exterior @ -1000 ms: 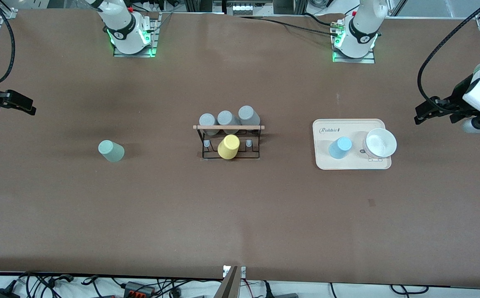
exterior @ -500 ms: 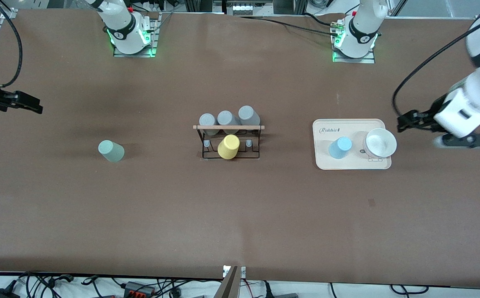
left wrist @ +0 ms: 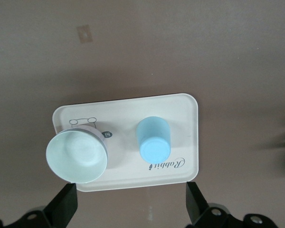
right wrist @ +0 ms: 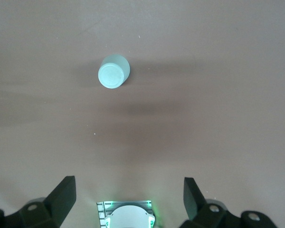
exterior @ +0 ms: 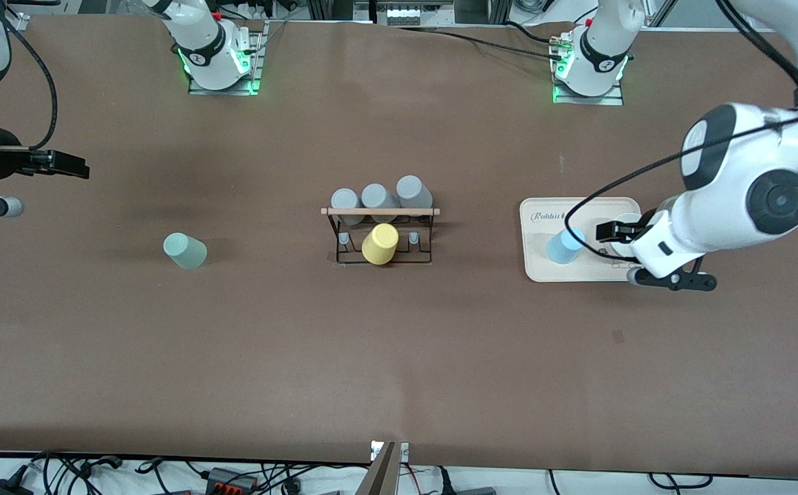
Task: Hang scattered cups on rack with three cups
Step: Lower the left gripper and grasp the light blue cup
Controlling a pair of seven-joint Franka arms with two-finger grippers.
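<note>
Front view: your left end effector (exterior: 602, 232) has swung in over the beige tray (exterior: 581, 273), fingers wide and empty, the light blue cup (exterior: 565, 245) just beside it. Your right end effector (exterior: 72, 167), also open and empty, waits well apart from the sage green cup (exterior: 184, 251) and the rack (exterior: 380, 212).

We list: rack (exterior: 380, 234) at table (exterior: 399, 357) centre, four cups on it; tray (exterior: 581, 271) toward the left arm's end, carrying one cup (exterior: 565, 245) beside a bowl (left wrist: 76, 157); one lone cup (exterior: 184, 250) toward the right arm's end.

Brown table (exterior: 399, 357), cables (exterior: 165, 474) along its near edge.
</note>
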